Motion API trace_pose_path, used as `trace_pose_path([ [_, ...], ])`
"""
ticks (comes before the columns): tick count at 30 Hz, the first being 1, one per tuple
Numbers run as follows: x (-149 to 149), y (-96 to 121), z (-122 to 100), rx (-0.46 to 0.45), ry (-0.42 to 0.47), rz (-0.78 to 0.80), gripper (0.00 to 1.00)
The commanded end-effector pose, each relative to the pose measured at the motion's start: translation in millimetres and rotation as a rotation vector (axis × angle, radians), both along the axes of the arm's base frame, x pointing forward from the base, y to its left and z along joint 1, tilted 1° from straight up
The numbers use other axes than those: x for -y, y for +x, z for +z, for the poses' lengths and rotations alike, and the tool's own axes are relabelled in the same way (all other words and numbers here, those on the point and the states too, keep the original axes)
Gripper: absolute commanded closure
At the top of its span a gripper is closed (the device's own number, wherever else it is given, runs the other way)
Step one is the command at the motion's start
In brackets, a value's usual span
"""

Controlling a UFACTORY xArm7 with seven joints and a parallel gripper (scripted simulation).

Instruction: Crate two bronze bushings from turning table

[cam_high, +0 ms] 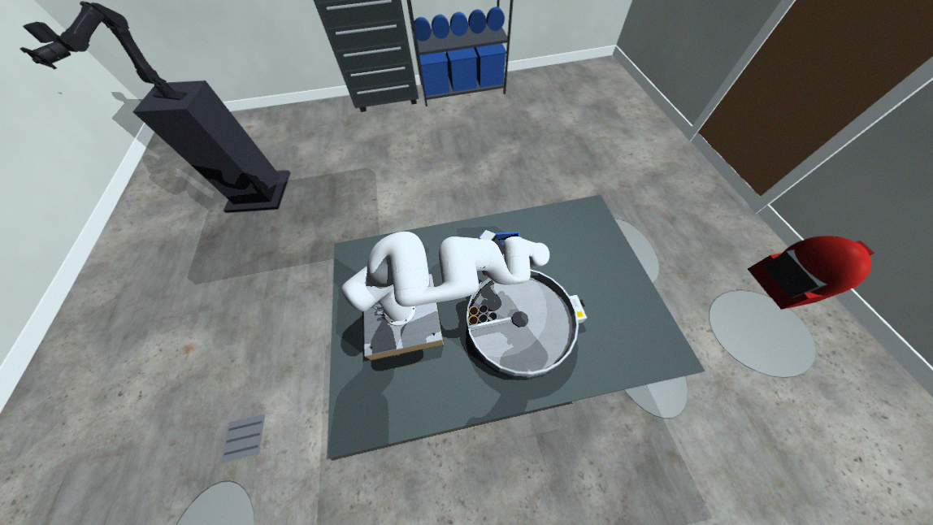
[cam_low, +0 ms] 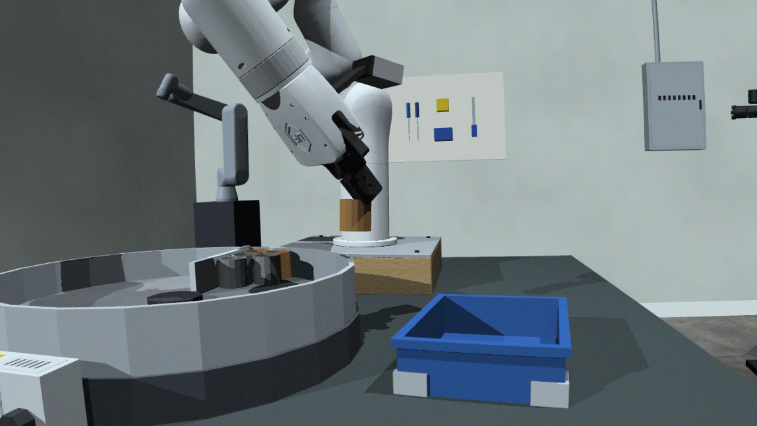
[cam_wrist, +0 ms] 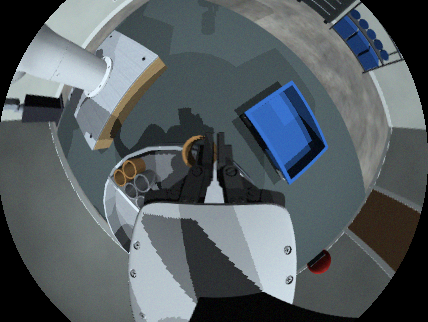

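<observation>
My gripper is shut on the wall of a bronze bushing, which hangs upright in the air above the near-base edge of the turning table. In the top view the arm hides the gripper. Two more bronze bushings stand on the turning table, one bronze bushing beside another bronze bushing. Several dark grey bushings, one grey bushing among them, stand against these. The blue crate stands beside the turning table; no bushing shows in it.
A thin upright divider stands beside the bushings and runs to the dark centre hub. The raised rim surrounds the turning table. The robot's base plate is nearby. A white control box sits at the rim.
</observation>
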State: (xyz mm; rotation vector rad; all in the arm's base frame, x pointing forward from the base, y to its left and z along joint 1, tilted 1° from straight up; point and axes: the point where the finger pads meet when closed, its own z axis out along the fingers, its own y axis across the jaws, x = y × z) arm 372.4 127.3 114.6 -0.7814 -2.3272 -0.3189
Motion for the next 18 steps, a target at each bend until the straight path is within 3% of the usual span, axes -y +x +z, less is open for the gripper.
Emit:
trace_pose_path([
  [1, -36.3, 21.8, -0.5, -0.003, -0.005, 0.004, 1.0],
  [5, -64.6, 35.7, 0.1, -0.003, -0.005, 0.004, 1.0],
  [7, -64.6, 35.7, 0.1, -0.003, -0.005, 0.004, 1.0],
  [18, -143.5, 74.3, 1.7, -0.003, -0.004, 0.004, 1.0],
])
